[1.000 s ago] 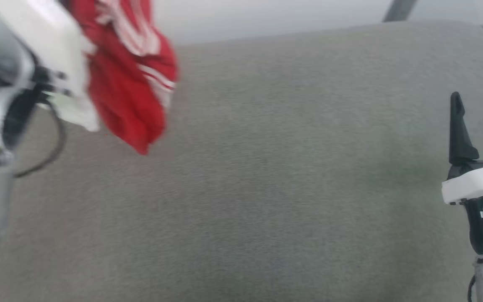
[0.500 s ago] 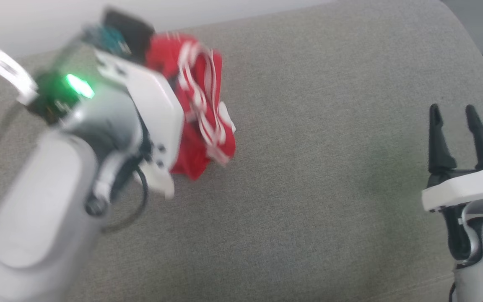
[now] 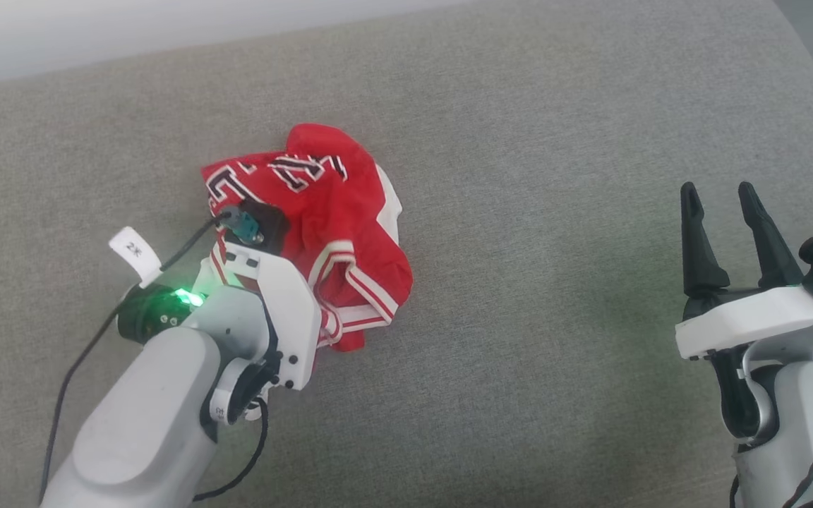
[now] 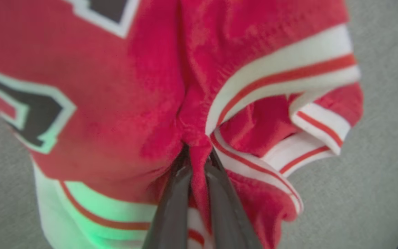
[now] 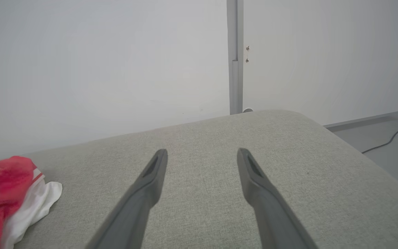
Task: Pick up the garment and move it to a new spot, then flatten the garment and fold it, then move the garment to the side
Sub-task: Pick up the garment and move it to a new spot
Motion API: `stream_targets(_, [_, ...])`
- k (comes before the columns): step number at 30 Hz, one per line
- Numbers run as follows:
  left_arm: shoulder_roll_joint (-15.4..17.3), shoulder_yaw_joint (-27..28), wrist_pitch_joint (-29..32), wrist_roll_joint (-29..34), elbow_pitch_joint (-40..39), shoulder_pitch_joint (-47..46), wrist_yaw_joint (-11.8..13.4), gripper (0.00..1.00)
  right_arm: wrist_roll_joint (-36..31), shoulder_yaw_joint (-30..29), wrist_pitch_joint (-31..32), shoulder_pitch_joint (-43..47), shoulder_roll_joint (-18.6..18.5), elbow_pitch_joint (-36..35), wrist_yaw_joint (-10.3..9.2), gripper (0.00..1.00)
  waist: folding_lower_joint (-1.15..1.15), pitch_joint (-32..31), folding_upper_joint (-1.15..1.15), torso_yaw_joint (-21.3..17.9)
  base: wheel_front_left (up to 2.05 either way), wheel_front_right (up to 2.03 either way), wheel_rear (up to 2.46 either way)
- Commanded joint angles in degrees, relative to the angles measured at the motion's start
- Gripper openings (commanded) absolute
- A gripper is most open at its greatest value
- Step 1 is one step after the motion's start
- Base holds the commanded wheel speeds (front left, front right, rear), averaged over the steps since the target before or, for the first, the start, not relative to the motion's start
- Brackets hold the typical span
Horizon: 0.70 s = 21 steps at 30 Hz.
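Note:
The garment [image 3: 339,212], red with white striped trim and black white-edged lettering, lies crumpled in a heap on the grey cushion [image 3: 555,212], left of centre. In the left wrist view my left gripper [image 4: 196,150] is shut on a pinched red fold of the garment [image 4: 133,103]. From the head view its fingers are hidden under the white wrist housing [image 3: 279,303], which sits over the heap's near edge. My right gripper [image 3: 720,194] stands open at the far right, nothing between its fingers [image 5: 150,173]. The garment [image 5: 2,186] also shows at the lower left of the right wrist view.
The cushion's far edge meets a pale wall [image 5: 116,69] with a grey vertical strip [image 5: 234,55]. Its right side rounds off to the floor, where a dark cable [image 5: 389,138] lies. A black cable [image 3: 75,367] trails from my left arm.
The head view has tilted down. My left arm has brought the garment from hanging in the air to resting bunched on the cushion, still gripped. The right gripper stays open.

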Motion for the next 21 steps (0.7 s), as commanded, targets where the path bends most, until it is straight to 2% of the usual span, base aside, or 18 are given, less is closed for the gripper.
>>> stream_targets(1, [-0.45, -0.48, -0.23, -0.11, 1.69, 0.77, -0.38, 0.0, 0.19, 0.05, -0.45, -0.69, -0.21, 0.41, 0.02, 1.0, 0.0, 0.2, 0.0, 0.15, 0.0, 0.0, 0.0])
stream_targets(5, [-1.82, -1.36, -1.33, -0.67, 6.78, 0.44, -1.43, 0.0, 0.43, 0.37, -0.62, -1.18, -0.49, 0.91, 0.02, 1.0, 0.0, 0.38, 0.0, 0.72, 0.0, 0.0, 0.0])
stream_targets(6, [-2.1, -1.49, -1.69, -0.7, 7.78, 0.13, -1.73, 0.13, 0.46, 0.51, -0.65, -1.25, -0.55, 0.99, 0.02, 1.0, 0.0, 0.36, 0.0, 0.86, 0.0, 0.0, 0.0])
stream_targets(8, [-2.43, -1.6, -2.43, -0.95, 9.52, -0.54, -2.48, 0.25, 0.45, 0.58, -0.69, -1.42, -0.68, 1.3, 0.02, 1.0, 0.0, 0.07, 0.0, 1.31, 0.0, 0.0, 0.0])
stream_targets(9, [-2.53, -1.43, -2.79, -1.26, 10.15, -1.01, -2.77, 0.36, 0.4, 0.67, -0.67, -1.52, -0.72, 1.4, 0.02, 1.0, 0.0, -0.16, 0.0, 1.53, 0.0, 0.0, 0.0])
stream_targets(10, [-2.75, -0.92, -3.96, -1.73, 10.7, -2.03, -3.58, 1.0, 0.44, 0.82, -0.7, -1.55, -0.9, 1.51, 0.02, 1.0, 0.0, -0.82, 0.0, 2.02, 0.0, 0.0, 0.0])
stream_targets(15, [-2.4, 1.29, -7.8, -3.27, 9.65, -3.69, -4.8, 1.0, 0.29, 0.63, -0.24, -0.55, -1.51, 1.84, 0.02, 1.0, 0.0, -3.45, 0.0, 3.56, 0.0, 0.0, 0.0])
stream_targets(21, [-0.4, 4.44, -13.65, -3.93, 6.79, -2.13, -5.63, 1.0, -0.1, 0.22, 0.25, 0.95, -2.14, 1.6, 0.02, 1.0, 0.0, -6.69, 0.0, 5.53, 0.0, 0.0, 0.0])
